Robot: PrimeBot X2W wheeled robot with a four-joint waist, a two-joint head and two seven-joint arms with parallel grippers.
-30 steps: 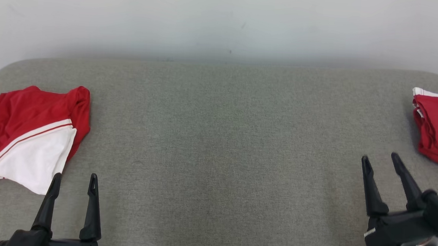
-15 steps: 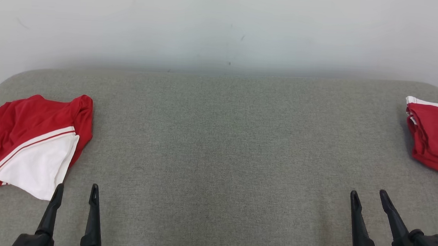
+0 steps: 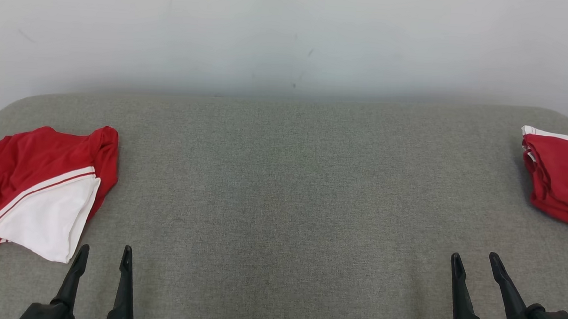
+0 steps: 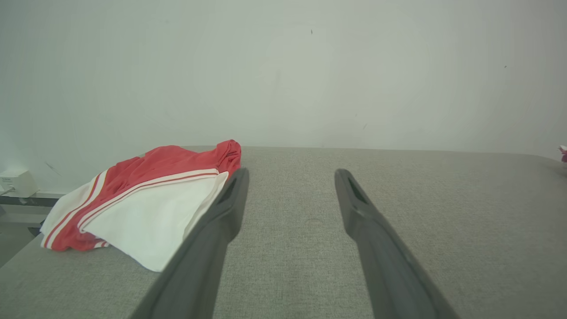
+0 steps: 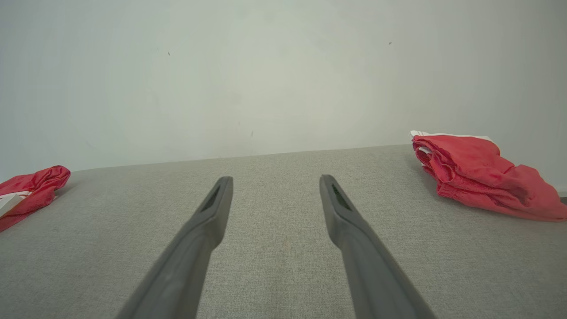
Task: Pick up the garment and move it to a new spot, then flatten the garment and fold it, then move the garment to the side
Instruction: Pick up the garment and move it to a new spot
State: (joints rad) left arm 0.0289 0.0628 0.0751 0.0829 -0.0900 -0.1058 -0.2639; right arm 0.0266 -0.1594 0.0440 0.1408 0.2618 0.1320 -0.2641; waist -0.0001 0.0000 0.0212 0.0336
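Plainly, the red-and-white cloth garment (image 3: 36,184) lies crumpled at the left end of the grey woven padded surface (image 3: 292,189). It is ahead of the left gripper (image 3: 105,249) and a little to that gripper's outer side. The gripper's two dark fingers stand apart with nothing between them. The garment's nearest white corner sits just beside the outer fingertip; the head view does not settle whether they touch.

The right gripper (image 3: 474,257) sits at the near right, its fingers likewise spread and empty, well apart from this garment across the bare middle. The left arm is much the nearer, so I judge the pick-up falls to it: a short reach forward and leftward. The garment's longer extent seems to run slantwise, from a bunched red edge at its far right down to the white panel at the front, with a red-and-white stripe following that slant.

From low down, the left wrist view shows the garment (image 4: 146,199) as a shallow heap, the white panel draped over red. The finger on that view's left crosses in front of the white corner, and a small white box (image 4: 15,181) sits past the surface's end. The right wrist view shows the layered folds of a folded red cloth bundle (image 5: 478,177) at the far right end, which looks already dealt with.
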